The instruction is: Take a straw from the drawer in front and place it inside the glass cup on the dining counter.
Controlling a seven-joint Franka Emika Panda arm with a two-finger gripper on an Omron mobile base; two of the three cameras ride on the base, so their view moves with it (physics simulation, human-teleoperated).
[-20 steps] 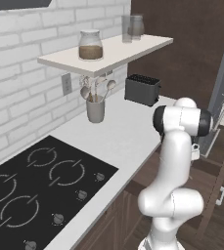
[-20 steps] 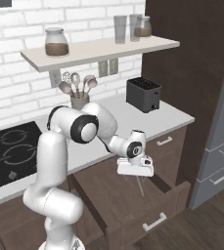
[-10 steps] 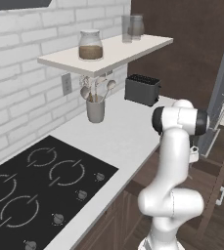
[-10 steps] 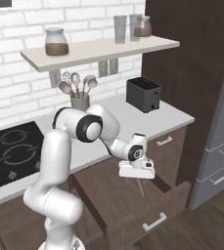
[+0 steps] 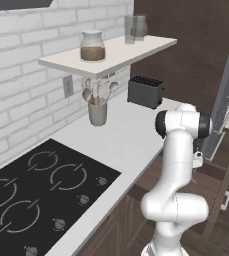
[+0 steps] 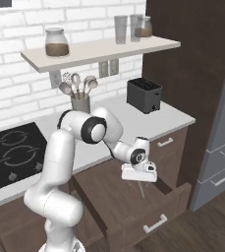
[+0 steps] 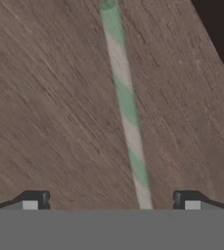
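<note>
The dark brown drawer (image 6: pixel 155 224) stands pulled out below the worktop. On its wooden floor (image 7: pixel 50 97) lies the straw (image 7: pixel 125 102), a thin stick striped pale green and white, running away from the hand. My gripper (image 7: pixel 111 202) hangs low inside the drawer (image 6: pixel 111 199), open, with its two fingertips (image 7: pixel 33 200) wide apart on either side of the straw's near end. Nothing is held. In the right base view the gripper (image 6: pixel 139 184) points down from the white hand. The glass cup and the dining counter are out of view.
The white worktop (image 6: pixel 170 115) carries a black toaster (image 6: pixel 144 95), a grey utensil holder (image 6: pixel 80 102) and a black hob (image 5: pixel 41 185). A shelf (image 6: pixel 99 49) above holds a jar and glasses. A grey fridge (image 6: pixel 222 142) stands to the right.
The hand has sunk a little deeper into the open drawer, towards its floor. The jaws have stayed wide open.
</note>
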